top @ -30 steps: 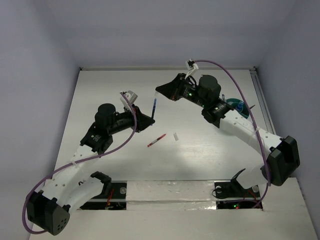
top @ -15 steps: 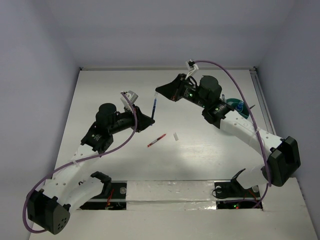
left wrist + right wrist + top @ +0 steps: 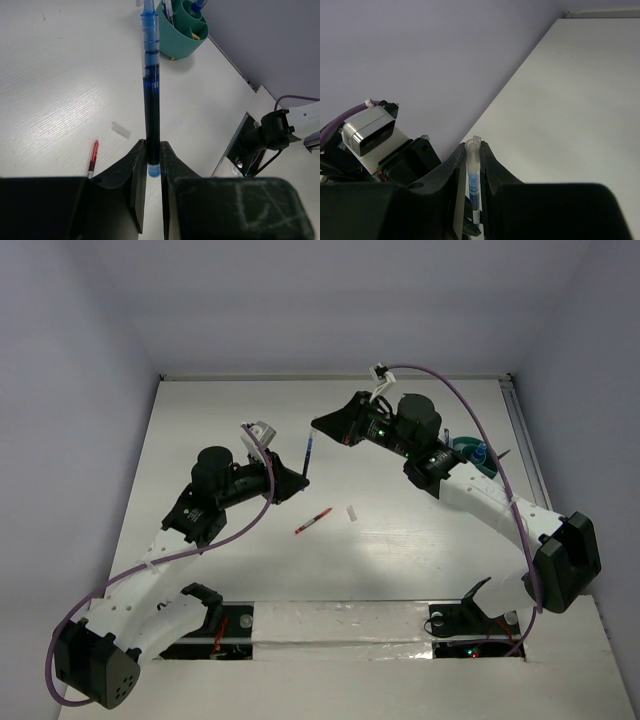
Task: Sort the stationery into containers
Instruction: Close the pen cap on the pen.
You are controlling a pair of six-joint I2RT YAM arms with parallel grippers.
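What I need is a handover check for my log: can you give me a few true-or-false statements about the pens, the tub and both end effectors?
1. The left end effector and the right end effector both clamp the blue pen at once, one at each end. True.
2. The red pen is held by the right end effector. False: it lies loose on the table, and nothing touches it.
3. The teal tub is empty. False: the left wrist view shows items sticking up from its compartments.
4. A small white piece lies on the table beside the red pen, apart from it. True.
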